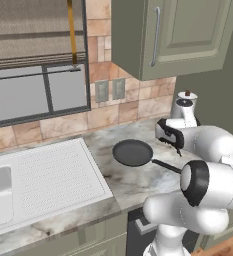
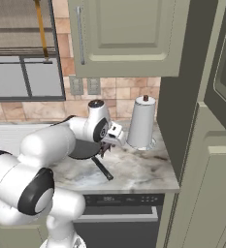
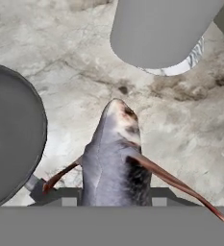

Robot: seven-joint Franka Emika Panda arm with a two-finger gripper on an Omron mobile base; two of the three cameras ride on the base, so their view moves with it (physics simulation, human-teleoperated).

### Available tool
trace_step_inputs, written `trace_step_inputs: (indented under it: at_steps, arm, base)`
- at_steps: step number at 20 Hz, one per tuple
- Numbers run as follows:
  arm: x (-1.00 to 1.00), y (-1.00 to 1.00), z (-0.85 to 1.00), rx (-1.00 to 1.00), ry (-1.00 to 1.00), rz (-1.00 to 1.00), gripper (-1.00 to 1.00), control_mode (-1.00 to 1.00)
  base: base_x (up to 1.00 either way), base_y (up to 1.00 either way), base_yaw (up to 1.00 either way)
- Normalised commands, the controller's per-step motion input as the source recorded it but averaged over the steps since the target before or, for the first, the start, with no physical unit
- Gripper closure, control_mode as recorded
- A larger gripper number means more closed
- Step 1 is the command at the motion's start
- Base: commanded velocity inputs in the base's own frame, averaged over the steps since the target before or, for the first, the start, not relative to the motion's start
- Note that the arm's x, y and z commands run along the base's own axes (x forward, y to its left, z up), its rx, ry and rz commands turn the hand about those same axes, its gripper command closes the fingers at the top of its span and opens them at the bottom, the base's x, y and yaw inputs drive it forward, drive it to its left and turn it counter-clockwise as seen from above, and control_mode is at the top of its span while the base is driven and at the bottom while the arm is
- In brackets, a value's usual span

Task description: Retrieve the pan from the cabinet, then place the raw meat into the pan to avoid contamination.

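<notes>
Grey-brown and slick, the raw meat (image 3: 114,158) (a small whole fish) sits clamped between the gripper's fingers in the hand view, its head pointing away from the camera and thin reddish fins splaying to both sides. The finger tips themselves are mostly hidden behind the fish's body, but the body fills the space between them, so the jaws are closed on it.

Beneath the fish lies the mottled marble counter (image 3: 70,53). To one side in the hand view, the dark rim of the pan (image 3: 12,139) curves in, with the root of its handle showing beside the fish; the fish is next to the pan, not above it. Beyond the fish's head stands the paper-towel roll (image 3: 159,31), of which the hand view gives just the lower end.

The left base view shows the whole pan (image 1: 133,152) flat on the counter, its black handle running toward the arm, with the gripper (image 1: 169,135) just beside the pan. The right base view instead shows the full roll (image 2: 141,122) upright next to the gripper (image 2: 107,145), and the sage-green cabinet (image 2: 201,160) rising right of the counter.
</notes>
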Motion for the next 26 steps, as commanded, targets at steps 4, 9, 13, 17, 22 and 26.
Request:
trace_step_inputs:
  at_steps: [4, 9, 13, 17, 22, 26]
  arm:
    - [0.1, 0.43, -0.01, 0.05, -0.06, 0.0, 1.0, -1.0]
    - [0.1, 0.44, -0.03, 0.05, -0.07, 0.0, 1.0, -1.0]
    - [0.1, 0.43, -0.02, 0.05, -0.07, 0.01, 1.0, -1.0]
    - [0.09, 0.42, -0.02, 0.05, -0.07, 0.01, 1.0, -1.0]
    - [0.12, 0.39, -0.03, 0.04, -0.08, 0.01, 1.0, -1.0]
    - [0.17, 0.32, -0.06, 0.02, -0.08, 0.0, 1.0, -1.0]
  base:
    - [0.0, 0.0, 0.0]
    - [0.0, 0.0, 0.0]
    - [0.0, 0.0, 0.0]
    - [0.0, 0.0, 0.0]
    - [0.0, 0.0, 0.0]
    - [0.0, 0.0, 0.0]
